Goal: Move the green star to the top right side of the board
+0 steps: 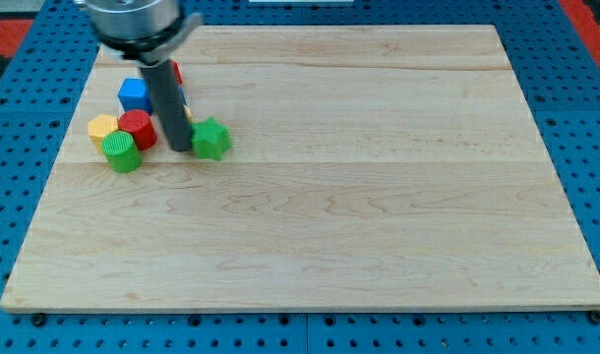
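Wide pale wooden worktop (379, 177), bare over nearly all its surface, resting on a blue pegboard (595, 147). Nothing standing anywhere along the way toward 1–2 o'clock, so the path to the top right corner looks free.

Dark rod with my tip (180, 148) down on the wood; no jaws on this tool, so nothing to open or close and nothing held, only a blunt end for shoving. Tip touching, or all but touching, the green star (210, 139) at its 9 o'clock side.

Green star lying in the left third of the worktop, a little above mid-height, just clear of the cluster. Probably light, rigid and quick to slide on smooth wood; points and notches likely to make it spin if struck off-centre. Best contact judged to be low at about 8 o'clock, in a notch rather than on a point, pressing through the middle toward 2 o'clock.

Cluster at 9 o'clock of the tip: blue block (134, 93) uppermost, red cylinder (137, 128) below it, green cylinder (121, 151) at 7 o'clock of that, yellow block (102, 127) furthest out at the view's left. More blocks half hidden behind the rod; a sliver of red shows, shape not readable. All behind the push line, so little risk of dragging them along.
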